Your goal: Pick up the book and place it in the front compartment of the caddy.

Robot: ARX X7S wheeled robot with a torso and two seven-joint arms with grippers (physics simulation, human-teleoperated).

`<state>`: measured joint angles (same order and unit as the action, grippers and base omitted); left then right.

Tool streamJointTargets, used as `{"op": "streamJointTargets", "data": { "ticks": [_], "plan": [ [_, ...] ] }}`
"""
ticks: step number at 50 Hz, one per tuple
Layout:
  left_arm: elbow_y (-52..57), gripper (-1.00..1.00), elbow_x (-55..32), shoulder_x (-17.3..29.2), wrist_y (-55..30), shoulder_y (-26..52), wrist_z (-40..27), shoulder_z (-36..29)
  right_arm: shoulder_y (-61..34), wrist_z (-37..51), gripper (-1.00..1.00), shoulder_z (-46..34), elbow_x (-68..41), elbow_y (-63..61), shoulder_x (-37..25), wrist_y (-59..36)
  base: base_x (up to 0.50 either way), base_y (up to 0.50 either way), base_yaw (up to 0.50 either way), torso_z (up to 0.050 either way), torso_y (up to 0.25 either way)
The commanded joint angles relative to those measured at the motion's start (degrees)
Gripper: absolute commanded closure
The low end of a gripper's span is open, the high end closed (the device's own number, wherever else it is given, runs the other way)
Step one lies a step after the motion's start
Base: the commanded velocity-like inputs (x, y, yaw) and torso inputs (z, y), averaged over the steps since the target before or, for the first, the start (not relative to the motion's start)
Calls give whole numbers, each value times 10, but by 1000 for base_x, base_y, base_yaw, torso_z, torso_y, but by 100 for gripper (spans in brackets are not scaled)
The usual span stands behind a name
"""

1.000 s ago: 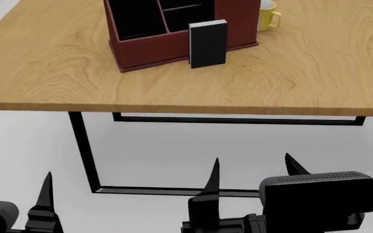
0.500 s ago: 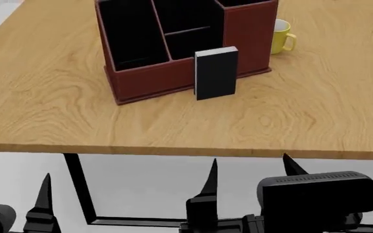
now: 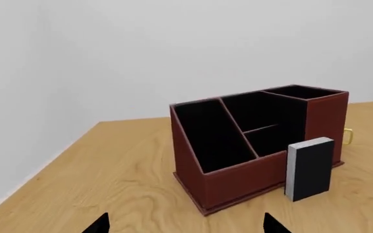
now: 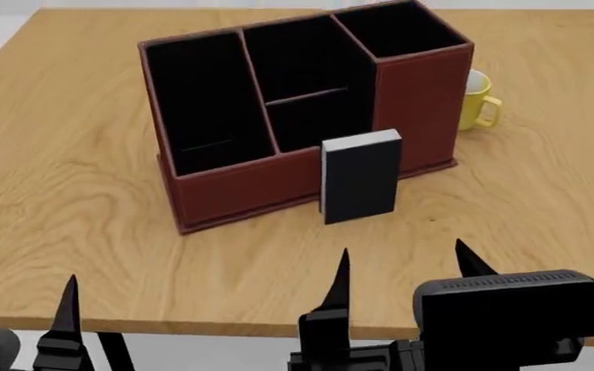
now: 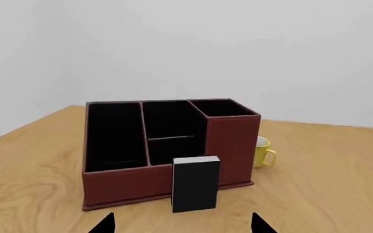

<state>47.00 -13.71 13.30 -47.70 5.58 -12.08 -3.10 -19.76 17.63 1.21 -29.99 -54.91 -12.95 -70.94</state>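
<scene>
We see the book (image 4: pixel 360 177) standing upright on the wooden table (image 4: pixel 59 201), right against the low front wall of the caddy (image 4: pixel 235 185), its dark cover facing us and its pale page edge on top and along its left side. Its long axis runs vertically. It is well ahead of both claws, out over the table, while the right gripper (image 4: pixel 401 270) and left gripper (image 4: pixel 70 309) sit at the near table edge, low in the head view. The book lies roughly in line with the right gripper, slightly to its left.

The right gripper's two pointed fingertips stand well apart with nothing between them, so it is spread and empty. Of the left gripper the head view shows only one tip, but its wrist view shows two dark tips (image 3: pixel 97 225) far apart, also empty.

The caddy sits at a slight angle to the table edge. A yellow mug (image 4: pixel 476 101) stands just behind its tall right end. Bare tabletop stretches between the book and the near edge, and to the book's right.
</scene>
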Motion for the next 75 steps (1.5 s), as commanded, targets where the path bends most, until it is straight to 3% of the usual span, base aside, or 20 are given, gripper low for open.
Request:
{"op": "streamJointTargets", "data": {
  "ticks": [1,64,75],
  "plan": [
    [5,-100,-2,-7,6,-3,16,13,-7,-6,-100,13,0,-6,6,-6,500,66,0,0,0],
    [11,-100,-21,9,9,-5,-3,10,9,24,-100,-1,-31,-8,-13,25,500,66,0,0,1],
    [11,-100,-25,11,10,-6,-6,10,-7,44,-100,1,-59,-37,-18,-6,20,4,0,0,2]
  ]
}}
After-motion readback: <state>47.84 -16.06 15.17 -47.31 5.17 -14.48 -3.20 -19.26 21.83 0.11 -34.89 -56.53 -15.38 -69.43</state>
